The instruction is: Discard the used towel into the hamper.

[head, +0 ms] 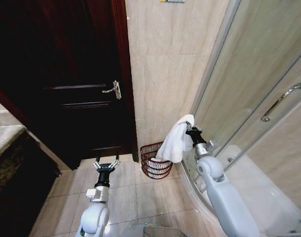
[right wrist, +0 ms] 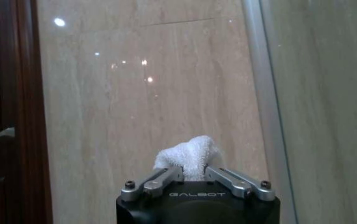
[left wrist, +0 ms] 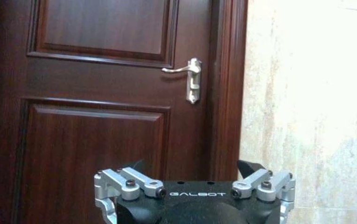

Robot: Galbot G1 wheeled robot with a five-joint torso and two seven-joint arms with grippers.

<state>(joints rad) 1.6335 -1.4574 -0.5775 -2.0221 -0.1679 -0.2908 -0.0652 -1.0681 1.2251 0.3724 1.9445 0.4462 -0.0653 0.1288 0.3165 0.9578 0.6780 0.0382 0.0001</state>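
While carrying: right claw [head: 194, 129] pinches the white towel [head: 176, 142] by one bunched end, so the rest hangs free below and to its left.
Right claw state: fingers pressed together on the towel; right wrist view shows a tuft of cloth poking up between them [right wrist: 189, 158].
Why held high: my guess, lifting by the end keeps the cloth off the floor and lets it drop straight down on release.
Left claw: [head: 106, 166] well above the floor tiles, fingers spread, holding nothing, parked facing the door; left wrist view shows the same spread fingers [left wrist: 194, 179].
Hamper: [head: 153, 165] red-brown wire basket on the floor [head: 126, 192], against the tiled wall, between the door frame and the shower edge.
Towel vs hamper: lower edge hangs over the basket's right rim; touching or not, cannot tell.
Progress: towel not yet in; looks close to the drop.
Edges: shower screen [head: 239, 89] and its curved base crowd the right arm; wall just behind the basket.
Open room: bare tiles toward the left claw and the dark door [head: 66, 84].
Risk: cloth sits off-centre, could drape on the rim.
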